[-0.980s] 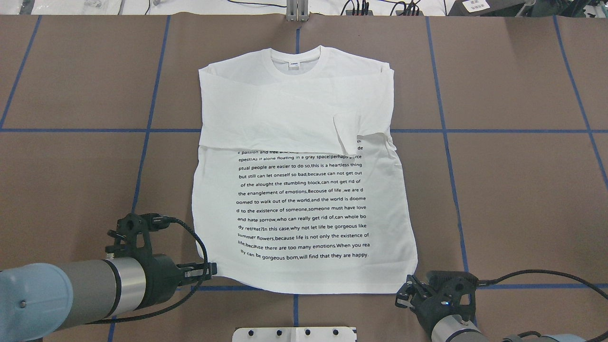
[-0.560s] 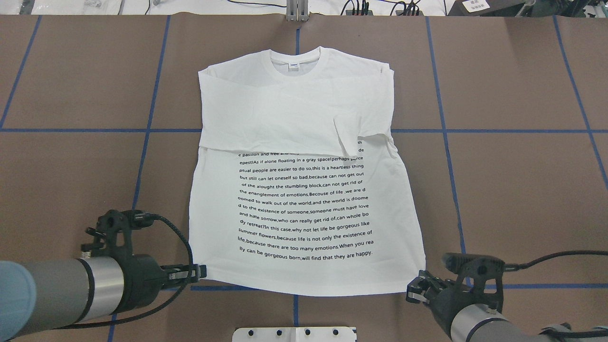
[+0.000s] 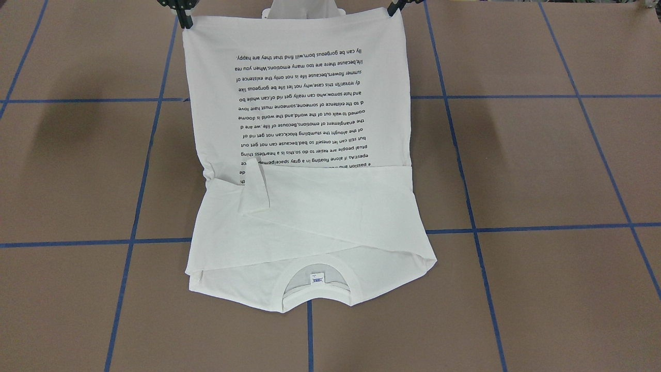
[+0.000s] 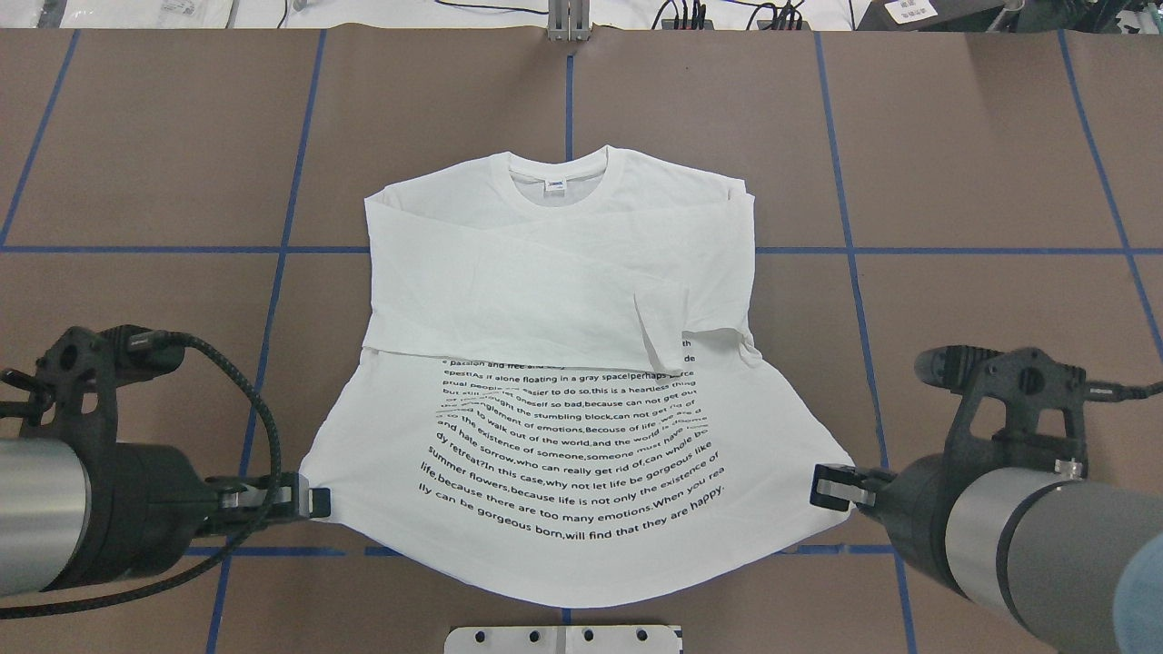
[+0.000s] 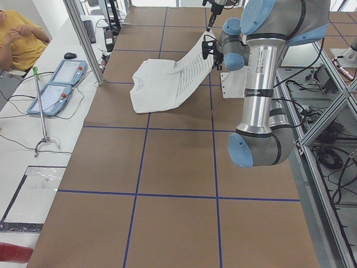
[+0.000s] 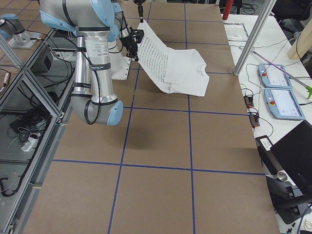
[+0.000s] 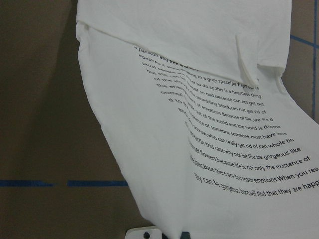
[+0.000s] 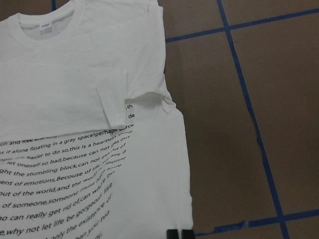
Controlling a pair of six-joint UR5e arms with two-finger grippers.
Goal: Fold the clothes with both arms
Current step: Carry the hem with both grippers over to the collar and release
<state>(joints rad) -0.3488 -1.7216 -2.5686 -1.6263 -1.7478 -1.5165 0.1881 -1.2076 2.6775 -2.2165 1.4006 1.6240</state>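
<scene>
Two hem corners of the white long-sleeved T-shirt (image 4: 554, 272) are pinched, one in the left pincer (image 4: 313, 501), one in the right pincer (image 4: 825, 484), both closed on the fabric. The hem end hangs above the brown counter (image 4: 999, 163); the collar end lies flat.

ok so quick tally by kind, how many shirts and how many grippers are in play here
white T-shirt: 1
grippers: 2, the left gripper and the right gripper, each shut on a hem corner
total: 3
</scene>
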